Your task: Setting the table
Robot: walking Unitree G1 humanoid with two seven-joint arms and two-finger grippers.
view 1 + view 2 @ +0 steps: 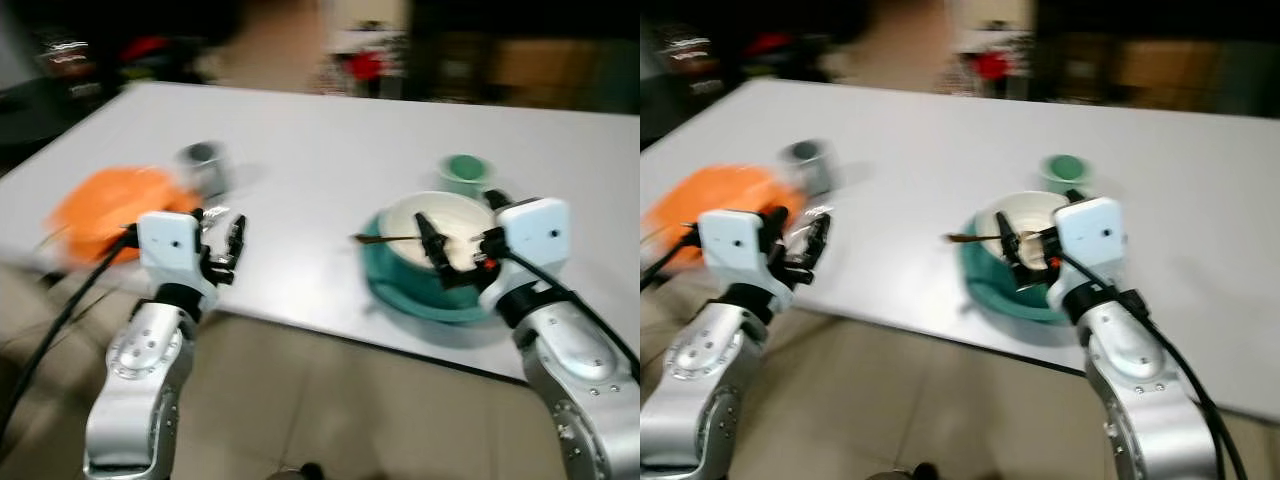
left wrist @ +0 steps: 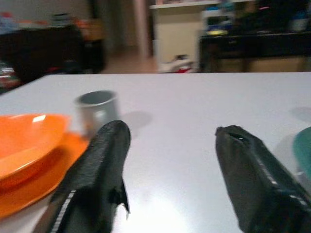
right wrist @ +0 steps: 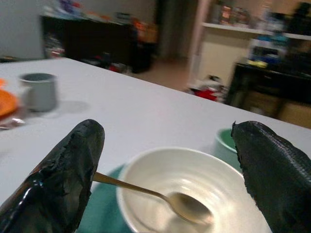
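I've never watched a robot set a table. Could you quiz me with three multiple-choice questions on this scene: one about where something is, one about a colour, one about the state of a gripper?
1. Where does the spoon lie?
A. In the white bowl
B. On the orange plate
C. In the grey cup

2. What colour is the plate under the white bowl?
A. Orange
B. Teal
C. Black

3. How is the right gripper?
A. Shut on the spoon
B. Shut on the bowl's rim
C. Open, holding nothing

Answers:
1. A: its scoop rests inside the bowl and its handle sticks out over the rim.
2. B: a teal rim shows around the bowl.
3. C: the right wrist view shows its two black fingers wide apart, with the bowl between them.
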